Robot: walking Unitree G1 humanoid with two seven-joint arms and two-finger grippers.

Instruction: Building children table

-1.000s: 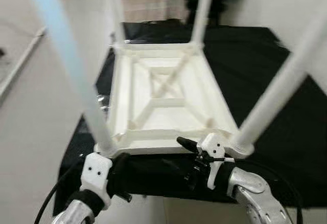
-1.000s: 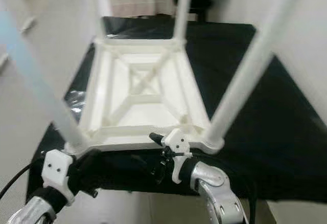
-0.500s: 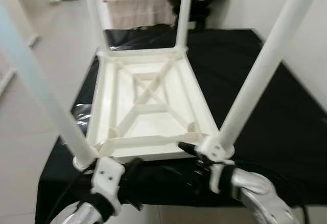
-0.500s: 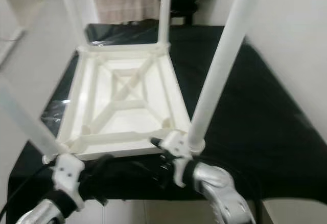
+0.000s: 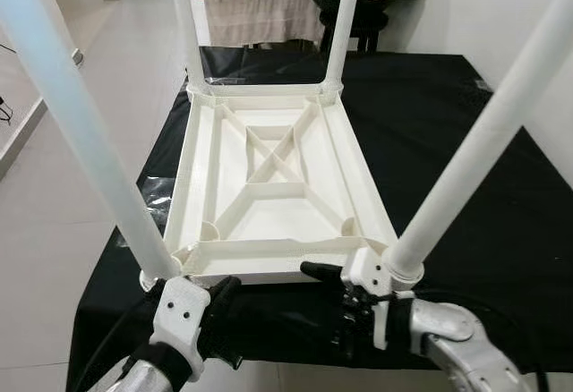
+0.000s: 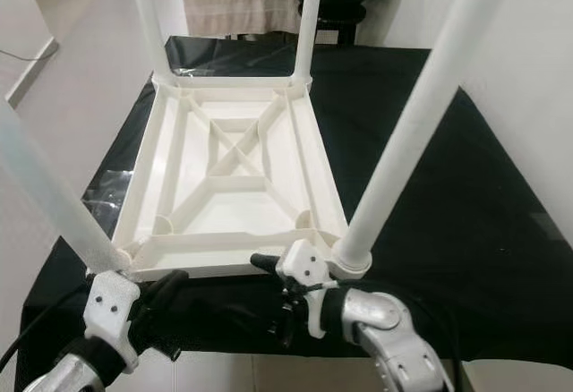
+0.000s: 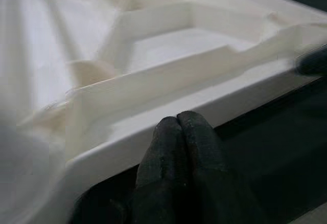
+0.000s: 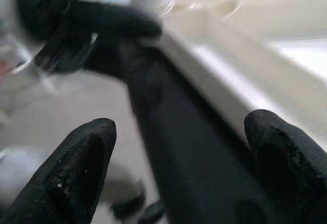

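Table [image 5: 269, 177] upside down on the black cloth [image 5: 466, 141], four legs up; both grippers at its near edge.
Looks like light, stiff moulded plastic, smooth and probably slippery; you'd do best to grip the near rim [image 7: 214, 106] or a leg socket, not mid-leg; left gripper [image 7: 178, 127] has fingers pressed together, tips against the rim, holding nothing; right gripper [image 8: 179, 132] fingers spread wide, pointing along the near edge towards the left one; both forearms low at the cloth's near edge.
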